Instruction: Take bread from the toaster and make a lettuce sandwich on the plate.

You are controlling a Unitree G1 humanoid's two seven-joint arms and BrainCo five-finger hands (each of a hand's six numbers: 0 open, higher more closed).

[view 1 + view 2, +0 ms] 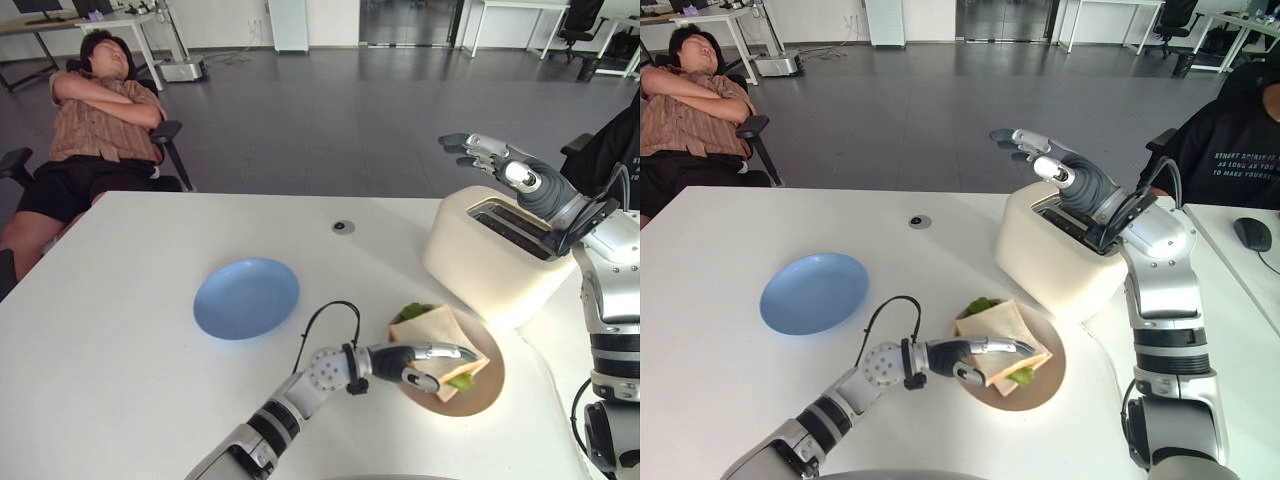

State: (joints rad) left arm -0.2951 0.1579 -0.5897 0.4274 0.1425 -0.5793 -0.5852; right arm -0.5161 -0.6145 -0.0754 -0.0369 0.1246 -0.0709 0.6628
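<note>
Left eye view: on a white worktop (pixel 150 380), a bread slice (pixel 435 330) lies over lettuce (pixel 412 312) on a round tan plate (pixel 482 395), just beside a cream toaster (pixel 480 265). The left hand (pixel 420 362) rests at the slice's near edge; it does not grip the slice. The right hand (pixel 500 160) hovers above the toaster, spread wide, holding nothing. A blue plate (pixel 246 298) sits well apart.

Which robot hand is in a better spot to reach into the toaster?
Probably the right hand. It hangs open right above the toaster, while the left hand is low down at the sandwich on the brown plate.
</note>
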